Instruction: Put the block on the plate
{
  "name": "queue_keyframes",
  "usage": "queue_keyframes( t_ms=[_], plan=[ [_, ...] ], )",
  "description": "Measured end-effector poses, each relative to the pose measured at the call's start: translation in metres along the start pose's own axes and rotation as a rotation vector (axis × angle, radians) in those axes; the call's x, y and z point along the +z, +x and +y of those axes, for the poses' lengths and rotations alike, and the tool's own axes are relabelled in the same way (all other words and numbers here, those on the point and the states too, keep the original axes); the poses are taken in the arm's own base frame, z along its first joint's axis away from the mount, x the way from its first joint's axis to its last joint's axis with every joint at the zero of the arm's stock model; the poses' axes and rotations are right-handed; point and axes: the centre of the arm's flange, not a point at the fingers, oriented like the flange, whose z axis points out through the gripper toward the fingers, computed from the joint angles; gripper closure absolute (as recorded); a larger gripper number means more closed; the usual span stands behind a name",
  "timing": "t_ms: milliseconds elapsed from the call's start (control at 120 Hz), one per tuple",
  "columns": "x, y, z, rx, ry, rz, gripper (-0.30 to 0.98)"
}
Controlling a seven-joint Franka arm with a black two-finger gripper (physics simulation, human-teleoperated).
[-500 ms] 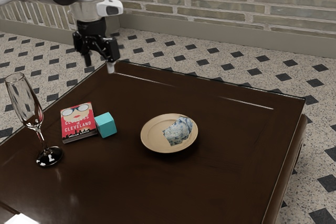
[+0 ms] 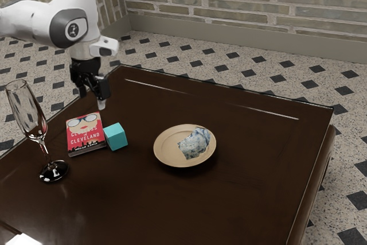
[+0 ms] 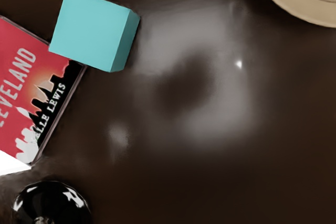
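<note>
1. The claw (image 2: 92, 98) hangs above the table (image 2: 246, 199), fingers well apart, holding nothing.
2. The teal block (image 2: 116, 136) sits on the table by the book (image 2: 85, 133); whether they touch, I can't fairly tell.
3. Reaching for the block seems the step in hand. Next, the claw should centre over it and descend, fingers clear of the book.
4. The plate (image 2: 165, 146) stands apart. The exterior view reveals its patterned patch (image 2: 195, 143) and the glass's (image 2: 27, 113) tall bowl; the wrist view gives plain rim and dark foot.
</note>
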Motion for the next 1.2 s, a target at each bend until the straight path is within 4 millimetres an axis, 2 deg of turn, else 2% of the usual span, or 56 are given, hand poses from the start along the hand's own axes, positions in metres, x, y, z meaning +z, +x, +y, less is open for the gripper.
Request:
queue_keyframes(
  t_ms=[175,242,325,433,575,683,767,858,917,1033,1150,1200],
  plan=[
    [0.055,-0.019,-0.073,0.032,0.007,0.034,0.00],
    [0.073,-0.017,-0.086,0.069,0.015,0.048,0.00],
    [0.097,0.002,-0.079,0.152,0.023,0.053,0.00],
    [0.108,0.028,-0.083,0.227,0.046,0.085,0.00],
    [0.100,0.071,-0.098,0.291,0.089,0.153,0.00],
    [0.097,0.097,-0.093,0.333,0.083,0.199,0.00],
    [0.103,0.108,-0.087,0.344,0.053,0.209,0.00],
    [0.119,0.125,-0.088,0.355,0.028,0.194,0.00],
    [0.123,0.130,-0.087,0.363,0.017,0.183,0.00],
    [0.135,0.124,-0.075,0.388,-0.024,0.138,0.00],
    [0.165,0.128,-0.064,0.415,-0.063,0.087,0.00],
    [0.171,0.127,-0.061,0.423,-0.073,0.074,0.00]
  ],
)
